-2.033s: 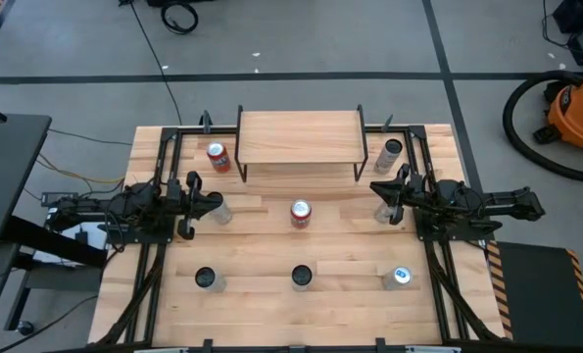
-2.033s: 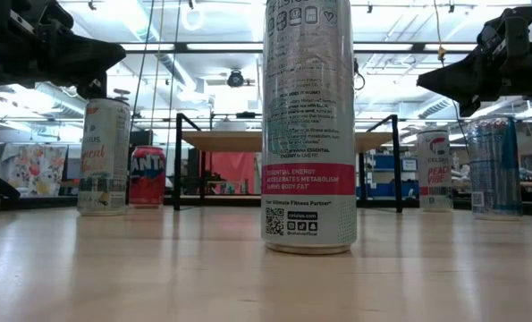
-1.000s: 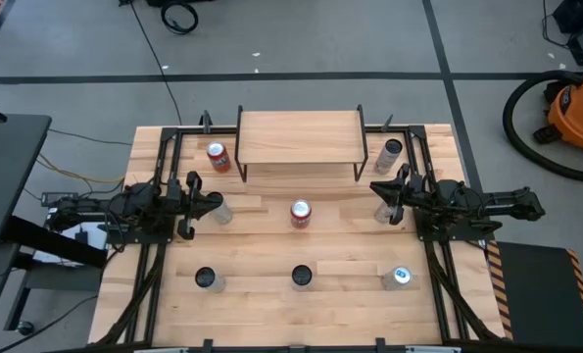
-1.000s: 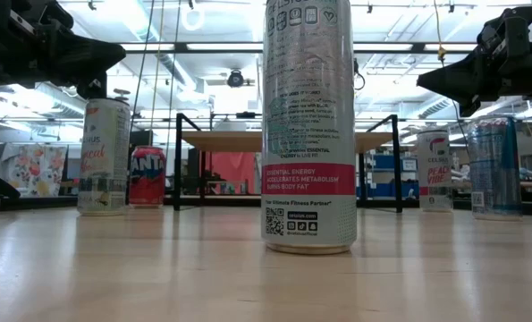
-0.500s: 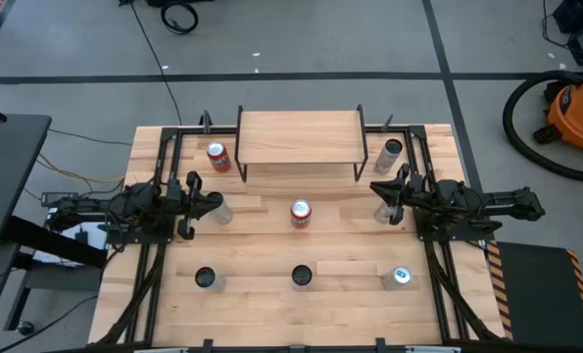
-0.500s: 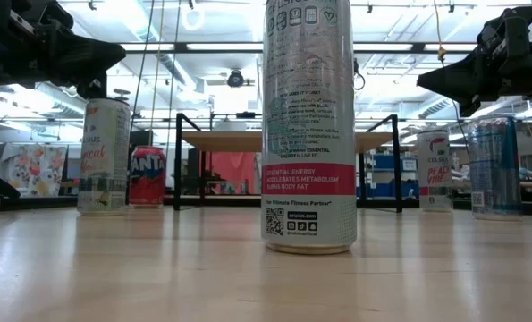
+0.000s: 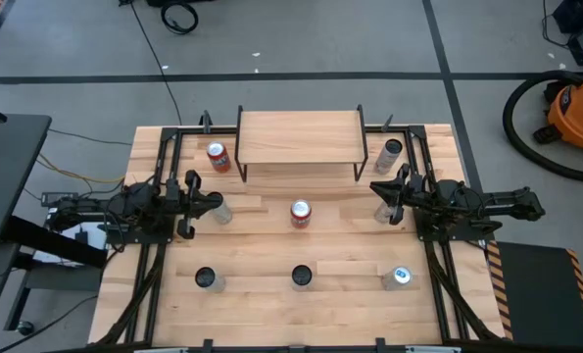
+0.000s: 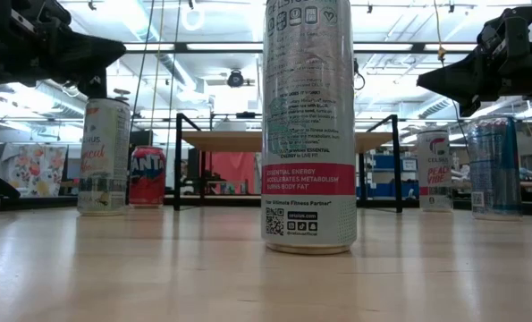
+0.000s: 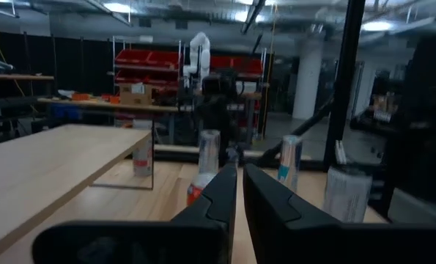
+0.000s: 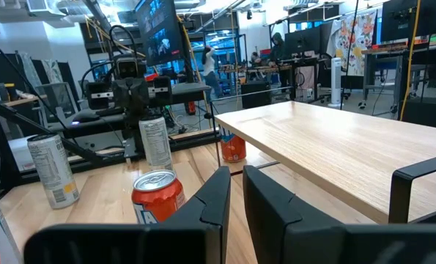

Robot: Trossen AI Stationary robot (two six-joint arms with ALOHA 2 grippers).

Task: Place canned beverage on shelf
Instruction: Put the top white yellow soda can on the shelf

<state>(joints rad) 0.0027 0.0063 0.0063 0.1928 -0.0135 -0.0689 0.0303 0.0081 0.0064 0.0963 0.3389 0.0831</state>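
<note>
The shelf, a light-wood board on thin black legs, stands at the table's far middle with nothing on its top. Several beverage cans stand upright on the tabletop: a red one left of the shelf, a silver one to its right, a silver-topped red one at the centre, and three along the near side. My left gripper hovers shut over a pale can at the left. My right gripper hovers slightly open beside another can at the right. Both point level toward the middle.
Black frame rails run along both sides of the table. In the low view a tall can stands close to the camera, in front of the shelf. Bare wood lies between the centre can and the shelf.
</note>
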